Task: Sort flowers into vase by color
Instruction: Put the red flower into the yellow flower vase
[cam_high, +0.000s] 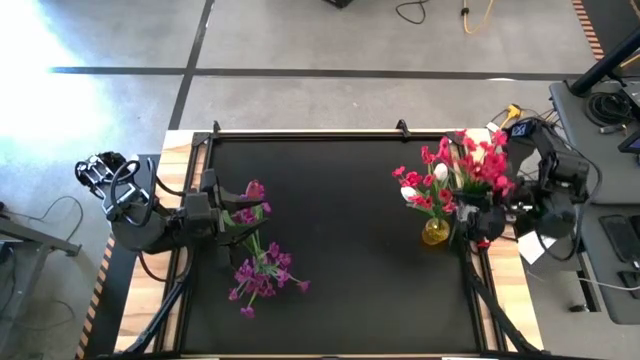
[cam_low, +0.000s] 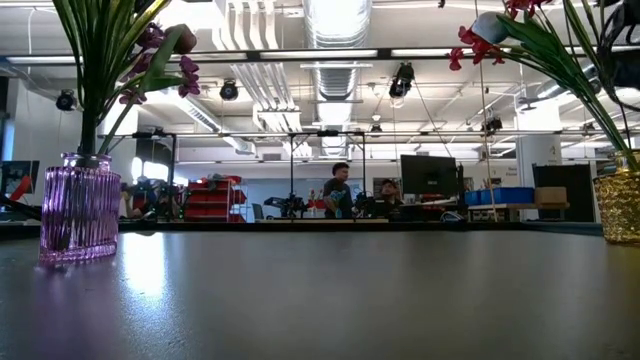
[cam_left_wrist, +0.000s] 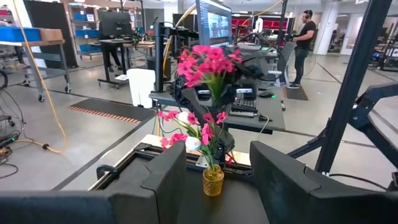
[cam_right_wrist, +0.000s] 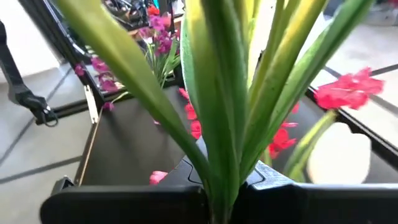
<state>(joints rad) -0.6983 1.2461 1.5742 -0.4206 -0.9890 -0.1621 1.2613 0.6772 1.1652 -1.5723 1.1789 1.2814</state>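
I see the right gripper (cam_right_wrist: 217, 199) clenched on green leafy stems (cam_right_wrist: 230, 93) over the amber dimpled vase (cam_high: 435, 233) by the tabletop's right edge, left gripper (cam_left_wrist: 217, 180) released, ribbed purple glass vase (cam_low: 78, 208) near the left edge.

In the low view the amber vase (cam_low: 622, 207) is cut by the picture's edge; the blooms above the purple vase (cam_low: 79, 211) run out of frame; in the right wrist view green stems (cam_right_wrist: 230, 93) fill the picture, blurred, hiding the right gripper (cam_right_wrist: 217, 196) fingertips; beside the amber vase a white bud (cam_right_wrist: 339, 152) is only a blur.
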